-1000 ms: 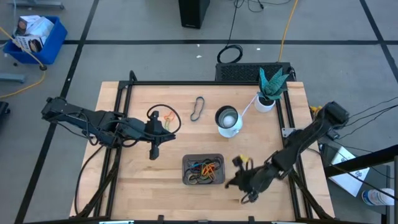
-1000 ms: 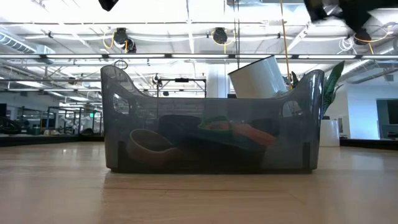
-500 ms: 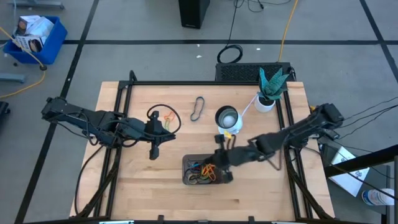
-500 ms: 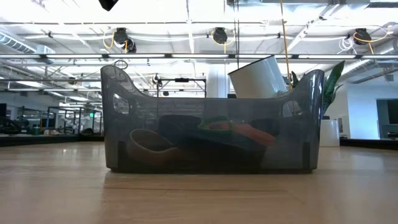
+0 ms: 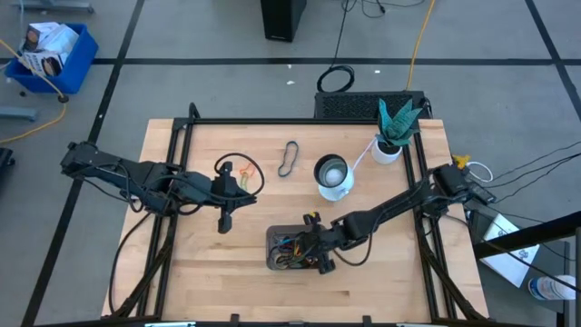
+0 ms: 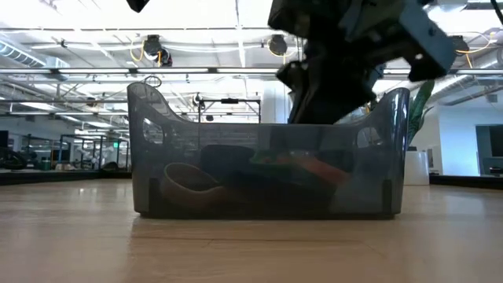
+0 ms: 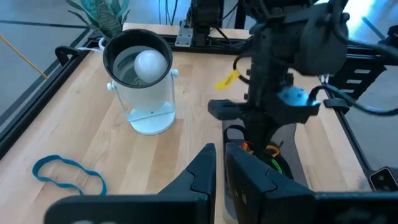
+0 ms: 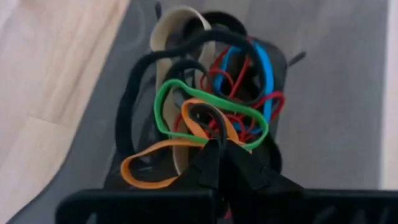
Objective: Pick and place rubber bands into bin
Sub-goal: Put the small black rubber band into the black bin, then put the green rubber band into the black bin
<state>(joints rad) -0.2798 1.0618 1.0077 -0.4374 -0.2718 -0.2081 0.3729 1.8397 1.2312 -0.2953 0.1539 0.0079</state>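
Here we see the right claw (image 5: 313, 247) pinched shut over the bin (image 5: 276, 238), seemingly gripping a thin dark loop atop the tangled rubber bands (image 8: 205, 112); light, floppy, snag-prone, we judge them best nipped on one free strand.

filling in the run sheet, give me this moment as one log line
right tool: shut, over the bin | rubber bands: piled in bin | left tool: waiting left of the cup | blue band: on table
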